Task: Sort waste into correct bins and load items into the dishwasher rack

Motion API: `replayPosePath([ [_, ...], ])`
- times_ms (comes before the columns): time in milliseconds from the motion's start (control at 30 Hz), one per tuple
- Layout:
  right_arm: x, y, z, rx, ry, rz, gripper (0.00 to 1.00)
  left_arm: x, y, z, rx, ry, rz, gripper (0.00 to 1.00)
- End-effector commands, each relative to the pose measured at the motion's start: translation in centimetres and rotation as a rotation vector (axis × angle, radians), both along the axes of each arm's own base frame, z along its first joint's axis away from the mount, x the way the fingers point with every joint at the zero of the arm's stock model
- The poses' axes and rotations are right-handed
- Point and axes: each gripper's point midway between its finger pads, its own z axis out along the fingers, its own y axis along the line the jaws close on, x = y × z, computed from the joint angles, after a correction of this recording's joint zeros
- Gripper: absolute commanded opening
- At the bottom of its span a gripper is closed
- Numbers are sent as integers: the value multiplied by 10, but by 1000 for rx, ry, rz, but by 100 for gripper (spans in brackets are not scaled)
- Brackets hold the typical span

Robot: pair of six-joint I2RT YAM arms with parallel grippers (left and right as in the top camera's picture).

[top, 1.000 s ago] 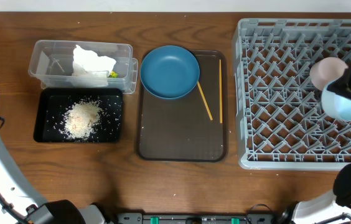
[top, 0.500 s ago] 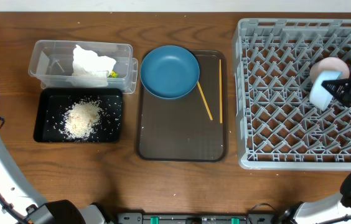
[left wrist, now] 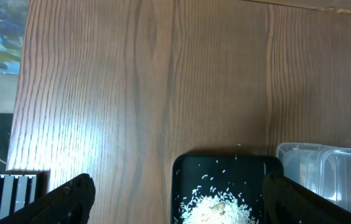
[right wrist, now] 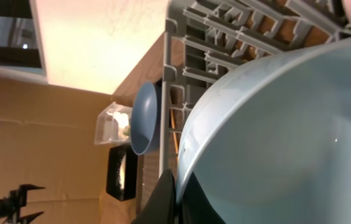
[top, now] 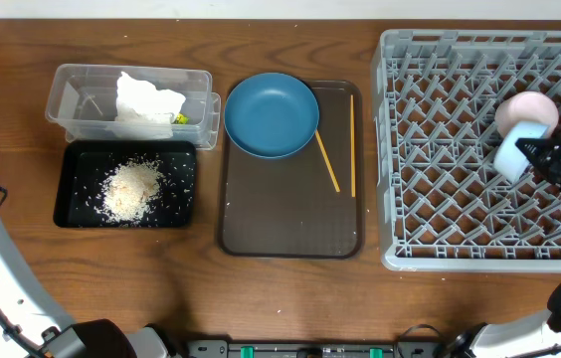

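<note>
The right pincer (top: 539, 154) is fully closed on the rim of the light blue bowl (top: 510, 159) and holds it over the dish rack (top: 440, 60). 1 second ago the bowl showed from above as a round disc. Now it shows as a narrow sliver at the pincer's tip, so it has been tipped up onto its edge. I take this to mean that the bowl is being stood between the pegs and the release is near.

Edge-on, the bowl's longer line runs from the rack's far side to its near side, leaning a little. I cannot tell which way its mouth faces. A pale cup (top: 527, 111) sits just beyond the pincer's tip, beside the bowl.

Well beyond the rack from this pincer, the blue plate (top: 271, 114) and 2 chopsticks (top: 326, 161) wait on the brown tray (top: 290, 219), not yet loaded.

The left pincer (left wrist: 177, 186) is spread wide and holds nothing. The black tray (left wrist: 188, 168) of rice (left wrist: 216, 205) lies below it.
</note>
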Motion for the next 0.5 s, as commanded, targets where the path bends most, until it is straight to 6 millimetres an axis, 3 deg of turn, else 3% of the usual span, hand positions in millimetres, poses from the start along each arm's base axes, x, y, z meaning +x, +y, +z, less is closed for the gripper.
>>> replayPosePath([
  [0, -7, 1, -3, 33, 25, -16, 1, -1, 3, -1, 2, 5, 16, 89],
  [200, -14, -13, -5, 42, 52, -64, 2, -1, 3, -1, 2, 5, 16, 89],
  [400, -39, -33, -25, -74, 217, -127, 13, -1, 3, -1, 2, 5, 16, 89],
  [467, -44, -33, -22, -94, 236, -135, 16, -1, 3, -1, 2, 5, 16, 89],
])
